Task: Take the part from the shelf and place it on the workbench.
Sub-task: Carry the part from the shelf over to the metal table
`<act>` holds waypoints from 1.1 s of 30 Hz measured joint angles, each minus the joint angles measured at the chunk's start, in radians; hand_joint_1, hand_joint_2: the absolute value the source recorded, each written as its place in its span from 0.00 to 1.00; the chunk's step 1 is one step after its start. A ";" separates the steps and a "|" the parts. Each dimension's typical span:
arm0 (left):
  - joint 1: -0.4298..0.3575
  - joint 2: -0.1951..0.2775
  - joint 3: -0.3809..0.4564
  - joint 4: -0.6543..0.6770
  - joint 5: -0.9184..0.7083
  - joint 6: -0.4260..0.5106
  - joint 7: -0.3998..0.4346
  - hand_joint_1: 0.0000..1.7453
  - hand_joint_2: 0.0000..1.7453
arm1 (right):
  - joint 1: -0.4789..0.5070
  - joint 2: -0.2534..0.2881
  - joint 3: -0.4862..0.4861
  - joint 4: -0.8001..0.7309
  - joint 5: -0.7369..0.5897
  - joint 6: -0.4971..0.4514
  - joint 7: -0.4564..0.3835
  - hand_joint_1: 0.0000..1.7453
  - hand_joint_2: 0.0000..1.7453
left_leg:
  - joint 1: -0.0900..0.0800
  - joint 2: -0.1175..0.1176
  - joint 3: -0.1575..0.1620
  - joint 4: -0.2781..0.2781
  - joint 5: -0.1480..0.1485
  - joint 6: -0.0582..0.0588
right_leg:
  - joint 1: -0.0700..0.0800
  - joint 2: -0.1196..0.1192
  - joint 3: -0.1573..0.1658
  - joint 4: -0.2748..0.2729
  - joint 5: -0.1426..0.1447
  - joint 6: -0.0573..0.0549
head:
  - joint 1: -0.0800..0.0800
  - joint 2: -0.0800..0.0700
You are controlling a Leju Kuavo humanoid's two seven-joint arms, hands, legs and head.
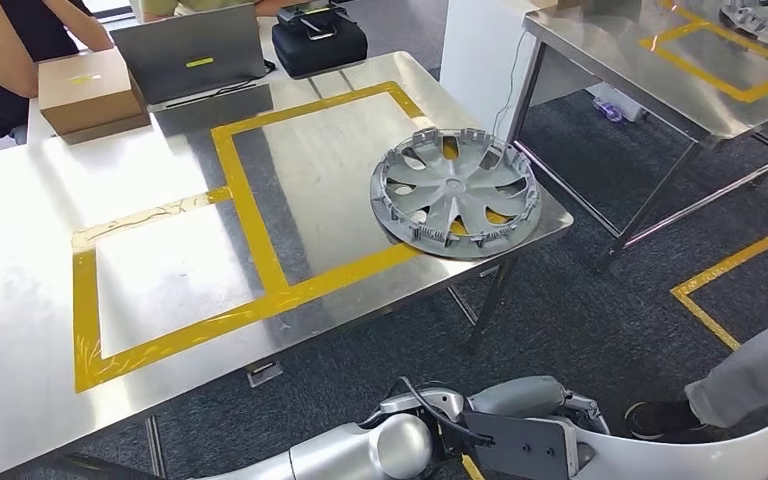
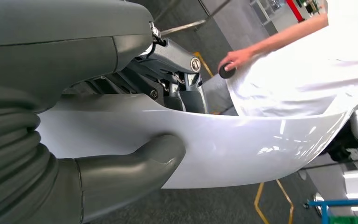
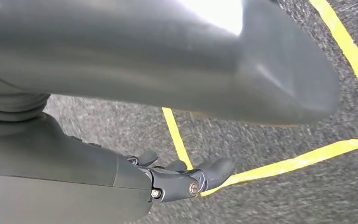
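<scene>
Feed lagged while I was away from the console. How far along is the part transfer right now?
Done: the white part is off the shelf, and a hubcap already lies on the workbench. In hand: the left hand grips the white part, thumb pressed on its face, low in front of the robot. The right hand hangs over the floor, holding nothing. Left: setting the part on the workbench.

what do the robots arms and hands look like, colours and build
The arm is silver with a rounded polished joint and a black cable looping over it. The left hand has a grey ribbed cover and thick grey thumb; the right hand has dark fingers with small silver screws.
</scene>
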 joint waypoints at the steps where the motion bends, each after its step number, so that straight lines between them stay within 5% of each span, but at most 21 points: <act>1: 0.000 0.000 0.000 0.000 0.001 0.000 0.000 1.00 1.00 | -0.001 -0.001 0.000 0.000 -0.001 -0.002 0.000 0.00 0.00 | 0.000 -0.011 -0.003 0.005 -0.002 -0.006 | -0.002 0.018 0.026 -0.057 0.021 -0.002 | 0.001 0.000; 3: 0.000 0.000 0.000 0.000 0.002 0.002 0.000 1.00 1.00 | -0.001 -0.001 0.000 0.000 -0.001 -0.004 0.001 0.00 0.00 | 0.000 -0.028 -0.010 0.007 -0.002 -0.021 | -0.001 0.039 0.045 -0.102 0.025 -0.011 | 0.001 0.000; 5: 0.001 0.001 0.001 -0.001 0.002 0.005 0.000 1.00 1.00 | -0.002 -0.001 0.000 0.000 0.001 -0.004 0.001 0.00 0.00 | 0.001 -0.038 -0.016 0.004 0.001 -0.035 | 0.002 0.019 0.045 -0.107 0.030 -0.026 | 0.001 0.000; 7: 0.002 0.002 0.006 -0.002 -0.001 0.008 0.000 1.00 1.00 | -0.004 0.001 0.000 0.000 0.007 -0.003 0.001 0.00 0.00 | 0.000 -0.003 -0.033 0.037 -0.021 -0.045 | 0.000 -0.003 0.047 -0.112 0.032 -0.043 | -0.005 0.000; 9: 0.004 0.003 0.011 -0.002 -0.008 0.010 0.000 1.00 1.00 | -0.005 0.002 0.000 0.000 0.013 0.001 0.004 0.00 0.00 | -0.002 0.051 -0.085 0.146 -0.081 -0.050 | 0.004 -0.029 0.048 -0.113 0.031 -0.054 | -0.014 0.000; 11: 0.010 0.004 0.015 -0.002 -0.013 0.011 0.000 1.00 1.00 | -0.004 0.002 0.000 0.000 0.017 0.004 0.008 0.00 0.00 | 0.000 0.070 -0.141 0.264 -0.128 -0.053 | 0.008 -0.059 0.049 -0.113 0.029 -0.058 | -0.015 0.000; 12: 0.014 0.005 0.016 -0.002 -0.014 0.012 0.000 1.00 1.00 | -0.004 0.002 0.000 0.000 0.017 0.005 0.008 0.00 0.00 | 0.000 0.073 -0.149 0.282 -0.125 -0.053 | 0.010 -0.073 0.050 -0.113 0.028 -0.059 | -0.015 0.000; 14: 0.018 0.005 0.017 -0.002 -0.015 0.012 0.000 1.00 1.00 | -0.005 0.002 0.000 0.000 0.019 0.005 0.009 0.00 0.00 | -0.001 0.084 -0.105 0.205 -0.073 -0.046 | 0.013 -0.097 0.054 -0.113 0.025 -0.059 | -0.016 0.000; 16: 0.018 0.005 0.018 -0.004 -0.019 0.012 0.000 1.00 1.00 | -0.006 0.002 0.001 0.000 0.020 0.005 0.009 0.00 0.00 | -0.010 0.130 -0.033 0.069 -0.024 -0.031 | 0.018 -0.117 0.061 -0.112 0.021 -0.054 | -0.015 0.000; 18: 0.018 0.004 0.020 -0.005 -0.027 0.012 0.000 1.00 1.00 | -0.007 0.002 0.001 0.000 0.020 0.006 0.011 0.00 0.00 | -0.019 0.158 -0.004 0.005 -0.012 -0.017 | 0.021 -0.134 0.066 -0.112 0.018 -0.044 | -0.015 0.000; 21: 0.018 0.003 0.025 -0.005 -0.035 0.010 0.004 1.00 1.00 | -0.010 0.005 0.001 0.000 0.019 0.008 0.012 0.00 0.00 | -0.020 0.126 0.000 -0.008 -0.004 -0.002 | 0.019 -0.149 0.074 -0.114 0.013 -0.026 | -0.014 0.000; 23: 0.017 0.002 0.027 -0.006 -0.039 0.009 0.005 1.00 1.00 | -0.011 0.006 0.001 0.000 0.018 0.009 0.011 0.00 0.00 | -0.011 0.103 0.009 -0.020 0.006 0.008 | 0.016 -0.101 0.056 -0.065 -0.021 -0.015 | -0.009 0.000; 25: 0.017 0.002 0.027 -0.005 -0.042 0.008 0.007 1.00 1.00 | -0.010 0.006 0.001 0.000 0.017 0.009 0.010 0.00 0.00 | -0.006 0.080 0.006 -0.022 0.010 0.013 | 0.013 -0.046 0.000 0.052 -0.080 -0.007 | -0.003 0.000; 27: 0.019 0.003 0.027 -0.002 -0.044 0.008 0.009 1.00 1.00 | -0.007 0.006 0.001 0.000 0.015 0.009 0.010 0.00 0.00 | -0.006 0.053 0.002 -0.018 0.010 0.014 | 0.012 -0.034 -0.046 0.136 -0.101 -0.003 | -0.001 0.000; 29: 0.020 0.003 0.027 0.002 -0.044 0.006 0.011 1.00 1.00 | -0.006 0.006 0.001 0.000 0.012 0.009 0.006 0.00 0.00 | -0.004 0.030 0.000 -0.010 0.008 0.011 | 0.010 -0.032 -0.028 0.084 -0.049 -0.003 | 0.000 0.000; 31: 0.017 0.003 0.027 0.006 -0.039 0.006 0.014 1.00 1.00 | -0.009 0.007 0.001 0.000 0.009 0.010 0.002 0.00 0.00 | -0.004 0.016 -0.002 -0.001 0.004 0.002 | 0.010 -0.024 0.028 -0.044 0.011 -0.006 | 0.002 0.000; 33: 0.011 0.003 0.026 0.013 -0.021 0.006 0.021 1.00 1.00 | -0.013 0.010 0.001 0.000 0.006 0.010 0.000 0.00 0.00 | -0.007 0.010 -0.007 0.005 0.000 -0.007 | 0.010 -0.016 0.054 -0.110 0.028 -0.015 | 0.003 0.000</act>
